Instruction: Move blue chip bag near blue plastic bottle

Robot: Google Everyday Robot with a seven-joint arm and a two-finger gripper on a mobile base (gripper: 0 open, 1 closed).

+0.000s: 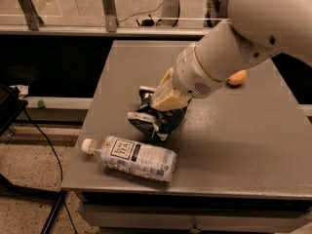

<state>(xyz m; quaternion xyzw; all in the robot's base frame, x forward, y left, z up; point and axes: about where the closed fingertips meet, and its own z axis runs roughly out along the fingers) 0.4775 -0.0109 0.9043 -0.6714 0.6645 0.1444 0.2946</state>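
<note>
The blue chip bag (155,120) is a crumpled navy foil bag with whitish edges, resting on the grey table (234,130) near its front left. The blue plastic bottle (132,157) lies on its side just in front of the bag, white cap pointing left, close to the table's front edge. My gripper (165,101) comes down from the upper right on a thick white arm, and its cream-coloured fingers sit on the top of the bag. The bag's upper right part is hidden behind the gripper.
A small orange fruit (237,77) lies on the table behind the arm at the right. Beyond the table's far edge a glass railing with metal posts (108,8) runs across. A black cable (48,145) hangs at the left, by the floor.
</note>
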